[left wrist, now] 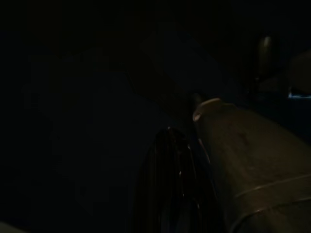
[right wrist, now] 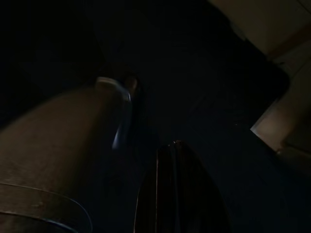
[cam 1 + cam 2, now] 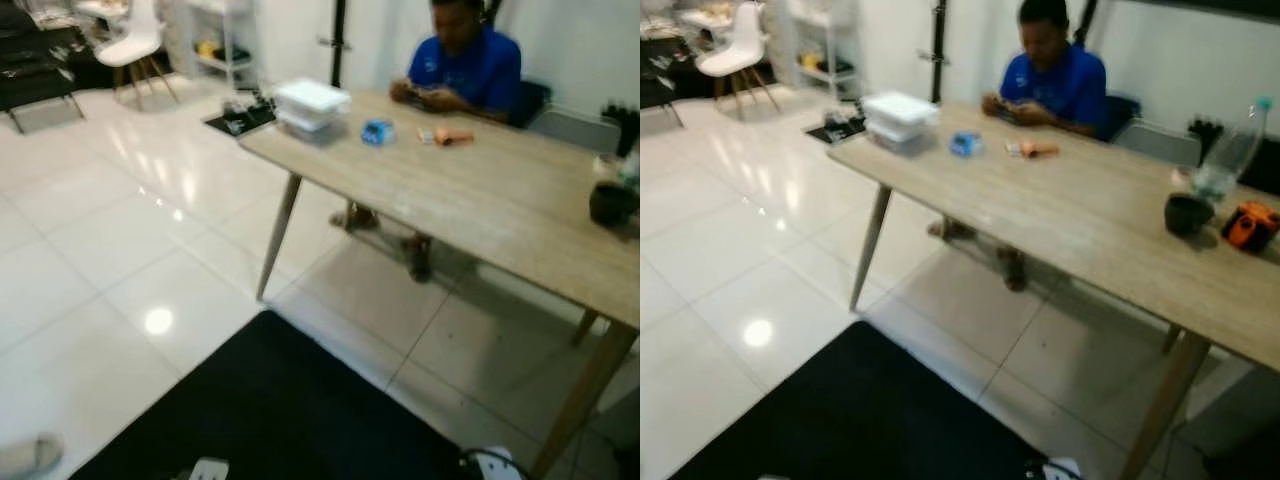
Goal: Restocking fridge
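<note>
On the wooden table (image 3: 1090,215): stacked white containers (image 3: 898,118), a seated person (image 3: 1055,75) behind. Both grippers move in darkness; finger state cannot be told.

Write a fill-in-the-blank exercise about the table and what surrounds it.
1. The person seated behind the table wears a ____ shirt.
2. The stacked white containers sit near the table's ____ end, as the robot sees it.
3. The mat on the floor in front of the table is ____.
4. The chair far across the tiled floor is ____.

Missing words: blue; left; black; white
</note>
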Controlling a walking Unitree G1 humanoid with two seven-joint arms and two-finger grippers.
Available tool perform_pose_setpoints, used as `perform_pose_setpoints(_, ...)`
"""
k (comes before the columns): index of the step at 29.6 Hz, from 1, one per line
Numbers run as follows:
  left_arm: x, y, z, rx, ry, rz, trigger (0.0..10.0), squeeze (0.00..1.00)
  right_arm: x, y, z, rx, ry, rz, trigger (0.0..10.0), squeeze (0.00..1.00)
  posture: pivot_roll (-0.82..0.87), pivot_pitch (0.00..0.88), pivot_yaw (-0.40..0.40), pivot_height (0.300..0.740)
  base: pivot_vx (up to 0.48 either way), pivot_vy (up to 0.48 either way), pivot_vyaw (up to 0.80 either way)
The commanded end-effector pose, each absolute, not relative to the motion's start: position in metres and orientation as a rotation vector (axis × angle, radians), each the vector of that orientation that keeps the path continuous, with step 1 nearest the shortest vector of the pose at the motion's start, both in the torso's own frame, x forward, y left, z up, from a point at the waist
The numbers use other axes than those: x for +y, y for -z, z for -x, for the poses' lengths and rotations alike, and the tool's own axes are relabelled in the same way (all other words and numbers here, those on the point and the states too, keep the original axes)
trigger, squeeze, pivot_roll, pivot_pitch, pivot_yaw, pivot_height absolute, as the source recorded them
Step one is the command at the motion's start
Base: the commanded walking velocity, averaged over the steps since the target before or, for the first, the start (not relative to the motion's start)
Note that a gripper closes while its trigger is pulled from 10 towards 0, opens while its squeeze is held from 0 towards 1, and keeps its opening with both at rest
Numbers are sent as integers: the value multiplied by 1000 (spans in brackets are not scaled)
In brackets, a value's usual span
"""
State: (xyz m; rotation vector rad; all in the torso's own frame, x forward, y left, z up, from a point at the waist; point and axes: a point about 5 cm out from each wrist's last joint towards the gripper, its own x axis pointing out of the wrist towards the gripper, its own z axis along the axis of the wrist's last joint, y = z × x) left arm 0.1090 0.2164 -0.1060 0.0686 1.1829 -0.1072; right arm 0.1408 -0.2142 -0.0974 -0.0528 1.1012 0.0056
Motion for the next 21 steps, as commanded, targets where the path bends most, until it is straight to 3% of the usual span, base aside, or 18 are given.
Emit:
perform_pose_setpoints(1, 217, 107, -104, 1202, 121, -73, 10000, 0, -217, 96, -142, 1098, 3, 60, 10000, 0, -50, 0, -21, 740, 431, 0, -775)
perform_pose_setpoints(9, 211, 107, -112, 1196, 109, -55, 10000, 0, -217, 97, -142, 1099, 0, 58, 10000, 0, -50, 0, -22, 740, 420, 0, -775)
perform_pose_setpoints(15, 207, 106, -115, 1179, 104, -37, 10000, 0, -217, 97, -142, 1100, -2, 60, 10000, 0, -50, 0, -22, 740, 0, 0, -775)
perform_pose_setpoints(21, 220, 106, -105, 1195, 97, -45, 10000, 0, -216, 97, -142, 1101, -6, 59, 10000, 0, -50, 0, -22, 740, 0, 0, -773)
